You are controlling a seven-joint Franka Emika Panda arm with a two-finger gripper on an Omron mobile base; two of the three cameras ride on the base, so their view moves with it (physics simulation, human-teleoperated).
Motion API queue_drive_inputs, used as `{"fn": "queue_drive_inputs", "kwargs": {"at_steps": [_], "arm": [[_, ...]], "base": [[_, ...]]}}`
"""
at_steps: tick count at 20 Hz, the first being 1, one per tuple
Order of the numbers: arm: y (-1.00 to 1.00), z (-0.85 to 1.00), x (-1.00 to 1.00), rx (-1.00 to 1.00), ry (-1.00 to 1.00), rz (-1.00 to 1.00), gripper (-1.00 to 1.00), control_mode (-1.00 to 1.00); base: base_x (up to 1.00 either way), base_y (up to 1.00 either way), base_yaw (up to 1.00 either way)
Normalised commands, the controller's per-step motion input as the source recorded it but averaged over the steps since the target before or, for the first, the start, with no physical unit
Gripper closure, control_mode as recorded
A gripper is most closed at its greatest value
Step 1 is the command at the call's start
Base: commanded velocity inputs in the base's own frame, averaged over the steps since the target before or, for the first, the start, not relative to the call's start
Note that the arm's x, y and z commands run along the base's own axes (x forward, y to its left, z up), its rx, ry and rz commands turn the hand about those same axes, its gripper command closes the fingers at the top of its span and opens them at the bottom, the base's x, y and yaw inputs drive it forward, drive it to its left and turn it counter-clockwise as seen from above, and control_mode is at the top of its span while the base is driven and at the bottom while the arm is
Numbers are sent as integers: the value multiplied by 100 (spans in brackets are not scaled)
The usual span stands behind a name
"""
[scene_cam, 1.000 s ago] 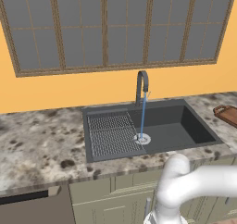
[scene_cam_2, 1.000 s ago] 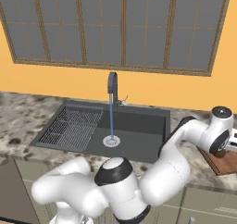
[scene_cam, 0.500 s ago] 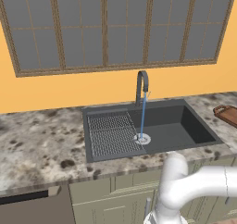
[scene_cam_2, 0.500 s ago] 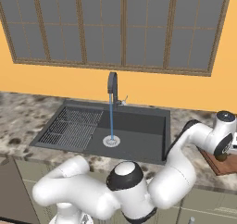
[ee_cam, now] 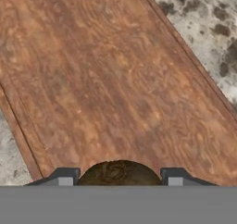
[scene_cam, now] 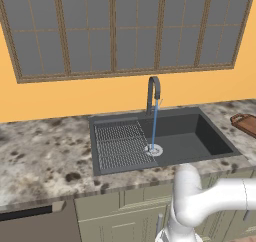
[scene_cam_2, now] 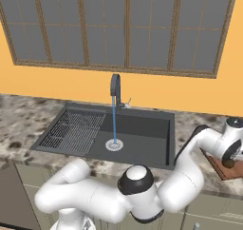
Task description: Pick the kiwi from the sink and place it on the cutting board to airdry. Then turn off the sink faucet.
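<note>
While water runs from the sink faucet (scene_cam: 153, 88) onto the round drain (scene_cam: 154, 149), the sink (scene_cam: 200, 136) holds no kiwi: wire rack (scene_cam: 120, 145) sits in its left half, drain right of the rack. Right of the sink, on the speckled counter (scene_cam: 40, 156), lies the cutting board (scene_cam: 245, 123), clipped by the frame edge in the left base view. Right base view: arm reaches right, past the sink, gripper (scene_cam_2: 229, 162) low over the board's near end. Kiwi (ee_cam: 119, 173) sits pinched between the two fingertips (ee_cam: 65, 177), jaws held wide apart by its width, one tip left of it, one right. Hand view looks straight down on the board's wood grain, kiwi directly over it; contact with the board cannot be judged. Faucet is not yet turned off.
</note>
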Motion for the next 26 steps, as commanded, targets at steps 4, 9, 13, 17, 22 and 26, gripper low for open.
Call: {"fn": "queue_drive_inputs", "kwargs": {"at_steps": [4,9,13,17,22,26], "arm": [[-14,-24,14,1,4,5,100,-100],[-15,-21,12,1,3,5,100,-100],[-14,-21,8,1,2,5,-100,-100],[-5,-11,2,0,1,4,-100,-100],[0,11,0,0,0,3,-100,-100],[11,12,0,0,0,4,-100,-100]], "base": [[0,0,0],[0,0,0],[0,0,0],[0,0,0],[0,0,0],[0,0,0]]}}
